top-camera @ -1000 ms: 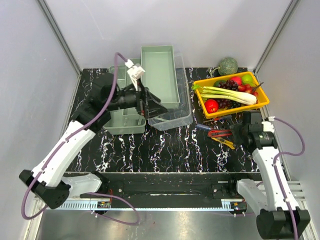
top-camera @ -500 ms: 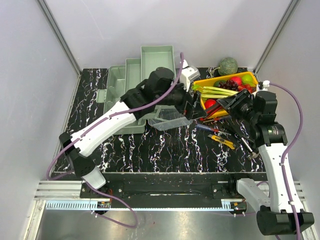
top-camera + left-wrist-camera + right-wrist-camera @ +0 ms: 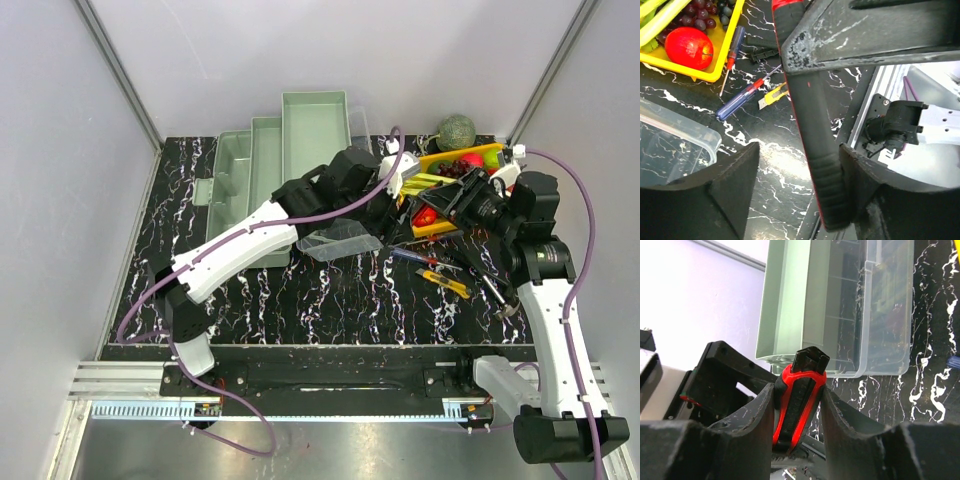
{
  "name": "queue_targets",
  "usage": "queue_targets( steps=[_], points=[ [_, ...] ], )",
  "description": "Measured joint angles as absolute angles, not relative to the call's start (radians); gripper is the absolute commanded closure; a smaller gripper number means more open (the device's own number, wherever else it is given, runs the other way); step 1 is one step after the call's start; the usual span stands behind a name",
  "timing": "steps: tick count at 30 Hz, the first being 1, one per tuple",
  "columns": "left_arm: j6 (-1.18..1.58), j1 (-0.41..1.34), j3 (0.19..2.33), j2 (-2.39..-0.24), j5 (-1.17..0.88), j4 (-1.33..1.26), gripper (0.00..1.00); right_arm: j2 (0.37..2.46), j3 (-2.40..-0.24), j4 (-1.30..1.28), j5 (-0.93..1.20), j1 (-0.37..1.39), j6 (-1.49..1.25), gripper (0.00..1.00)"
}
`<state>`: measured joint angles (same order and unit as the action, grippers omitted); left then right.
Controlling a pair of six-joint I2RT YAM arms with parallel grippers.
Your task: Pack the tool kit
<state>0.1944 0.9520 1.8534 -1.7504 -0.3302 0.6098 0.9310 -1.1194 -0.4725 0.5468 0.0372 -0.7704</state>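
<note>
My right gripper (image 3: 797,412) is shut on a red and black utility knife (image 3: 799,392), held up above the table. My left gripper (image 3: 799,172) stands open around the same knife (image 3: 815,150): its right finger lies against the handle and its left finger (image 3: 735,175) is well apart. In the top view both grippers meet in front of the fruit tray, left gripper (image 3: 405,205) facing right gripper (image 3: 455,200). The pale green toolbox (image 3: 300,150) stands open at the back, with a clear plastic piece at its right. A yellow utility knife (image 3: 445,283) and a blue-handled screwdriver (image 3: 410,256) lie on the table.
The orange-yellow tray (image 3: 470,152) of fruit and vegetables sits at the back right, with a red apple (image 3: 689,47) near its rim. A green melon (image 3: 456,130) lies behind it. A metal tool (image 3: 497,297) lies near the right arm. Grey walls enclose three sides.
My left arm swung from the toolbox to the right. My right arm rose from the table with the red knife. The left jaws narrowed around the knife.
</note>
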Motion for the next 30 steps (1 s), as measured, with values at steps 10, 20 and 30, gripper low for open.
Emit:
queue_targets(
  steps=[10,20,30],
  points=[
    [0.206,0.952,1.858,-1.757,-0.301,0.633,0.97,0.966,-1.152,-0.492,0.564,0.038,-0.765,0.23],
    [0.312,0.860,1.858,-1.755,-0.258,0.636,0.99,0.878,-1.173,-0.523,0.352,0.038,-0.745,0.01],
    [0.474,0.550,1.772,-1.665,-0.182,0.610,0.85,0.824,-1.069,-0.567,0.217,0.038,-0.746,0.01]
  ],
)
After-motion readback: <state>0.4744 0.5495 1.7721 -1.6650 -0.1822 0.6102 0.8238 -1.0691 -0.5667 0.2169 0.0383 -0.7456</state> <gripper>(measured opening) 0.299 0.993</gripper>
